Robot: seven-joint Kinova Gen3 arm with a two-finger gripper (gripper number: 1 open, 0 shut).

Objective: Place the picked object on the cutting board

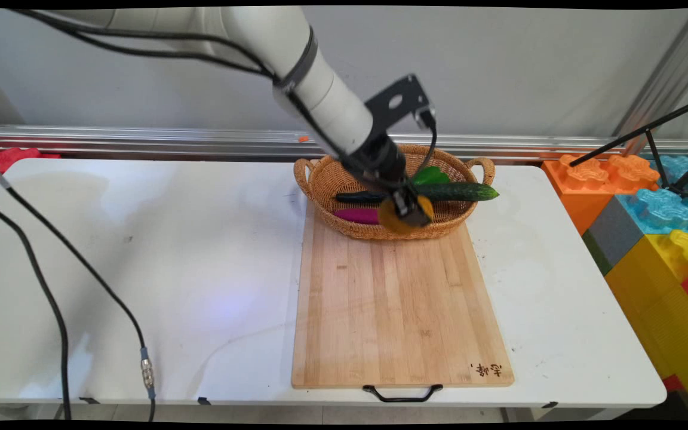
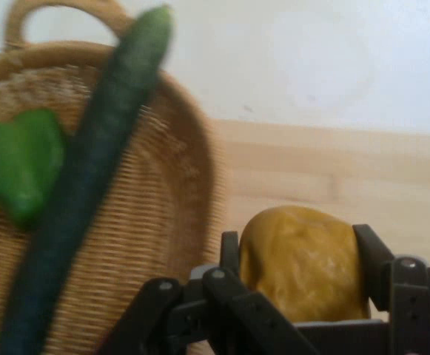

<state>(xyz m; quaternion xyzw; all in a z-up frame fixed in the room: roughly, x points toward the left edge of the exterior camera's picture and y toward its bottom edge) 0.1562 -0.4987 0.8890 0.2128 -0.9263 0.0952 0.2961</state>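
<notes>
pincer (image 1: 407, 210) clamped on yellow-orange potato (image 2: 303, 262), over near rim of wicker basket (image 1: 338, 179) | in basket: cucumber (image 1: 457, 191) jutting past right rim, green pepper (image 1: 430, 175), purple eggplant (image 1: 357, 215) | basket on far end of cutting board (image 1: 398, 310) | board on white worktop (image 1: 141, 251)

White table (image 1: 141, 269) carries a wooden cutting board (image 1: 398, 310). Wicker basket (image 1: 332, 179) sits at the board's far end.

Black two-finger gripper (image 1: 408, 209) grips a round yellow-orange fruit (image 1: 405, 216) over the woven wicker basket's (image 1: 326, 179) front rim, long dark-green cucumber (image 1: 460, 191) just beside it.
</notes>
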